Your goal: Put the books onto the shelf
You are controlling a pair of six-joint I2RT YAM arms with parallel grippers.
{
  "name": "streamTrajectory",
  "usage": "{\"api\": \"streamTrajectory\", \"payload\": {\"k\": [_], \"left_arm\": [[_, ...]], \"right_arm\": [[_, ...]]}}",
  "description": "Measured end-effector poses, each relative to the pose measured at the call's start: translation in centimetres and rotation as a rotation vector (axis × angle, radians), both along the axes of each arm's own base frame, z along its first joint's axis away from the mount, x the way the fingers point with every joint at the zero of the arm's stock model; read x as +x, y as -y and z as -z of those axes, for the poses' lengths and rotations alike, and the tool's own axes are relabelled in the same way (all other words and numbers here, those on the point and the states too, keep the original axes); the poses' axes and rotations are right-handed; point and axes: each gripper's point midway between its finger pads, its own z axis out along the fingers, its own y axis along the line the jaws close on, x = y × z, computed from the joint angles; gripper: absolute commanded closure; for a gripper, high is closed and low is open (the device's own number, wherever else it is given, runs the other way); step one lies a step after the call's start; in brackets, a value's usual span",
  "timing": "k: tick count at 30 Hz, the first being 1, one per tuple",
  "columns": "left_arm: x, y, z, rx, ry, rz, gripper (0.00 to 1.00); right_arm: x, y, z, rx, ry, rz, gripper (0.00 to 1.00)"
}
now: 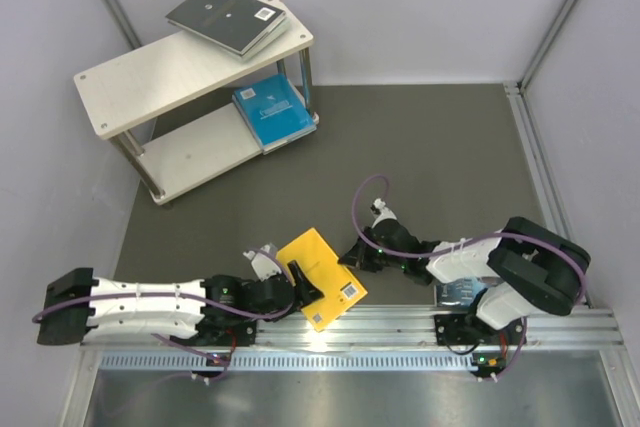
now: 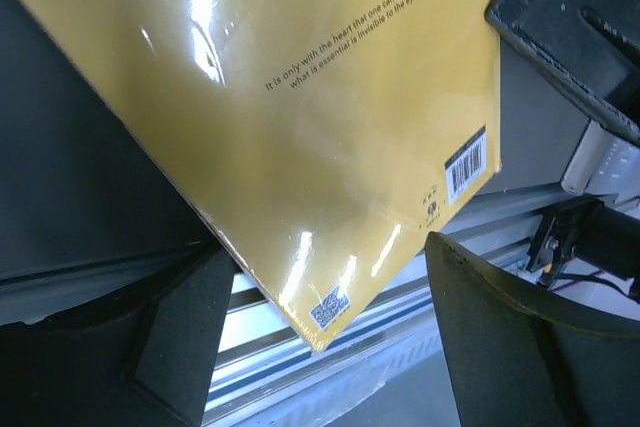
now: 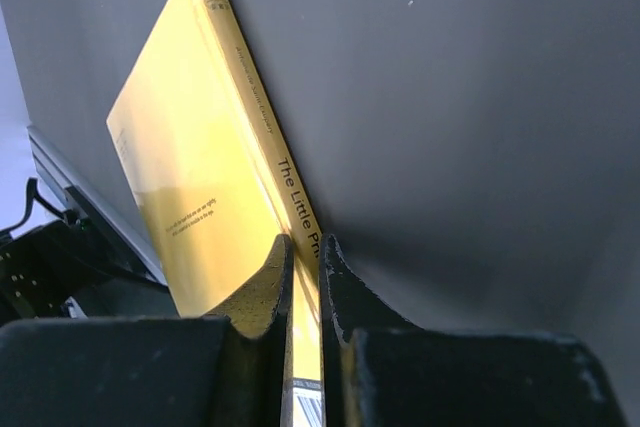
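While the right gripper (image 3: 305, 247) is shut against the yellow book's spine — low centre of the top view — left gripper (image 2: 328, 247) stands spread about its corner; shelf (image 1: 150, 77) upper left, well apart.

The left arm (image 1: 140, 305) and right arm (image 1: 460, 262) wear white shells over black joints. A purple cable (image 1: 354, 209) runs along each, and the fingers (image 2: 480, 327) are blunt matte-black wedges.

Printed on back cover of the yellow book (image 2: 300, 127): "It is only with the heart that one can see rightly, what is essential is invisible to the eye." On spine (image 3: 297, 202), "The Little Pri" is read, rest hidden. Digits by barcode (image 2: 465, 169) & QR code (image 2: 328, 307) can't be made out.
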Motion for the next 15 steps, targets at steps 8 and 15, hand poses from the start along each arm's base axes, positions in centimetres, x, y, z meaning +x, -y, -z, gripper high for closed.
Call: {"api": "streamTrajectory", "payload": {"k": [8, 15], "left_arm": [[0.3, -1.6, 0.3, 0.053, -0.012, -0.066, 0.19], [0.3, -1.9, 0.4, 0.078, 0.008, -0.037, 0.26]], "right_arm": [[-2.5, 0.1, -0.4, 0.004, -0.004, -0.02, 1.0], [-3.5, 0.3, -0.2, 0.04, -0.029, -0.009, 1.0]]}}
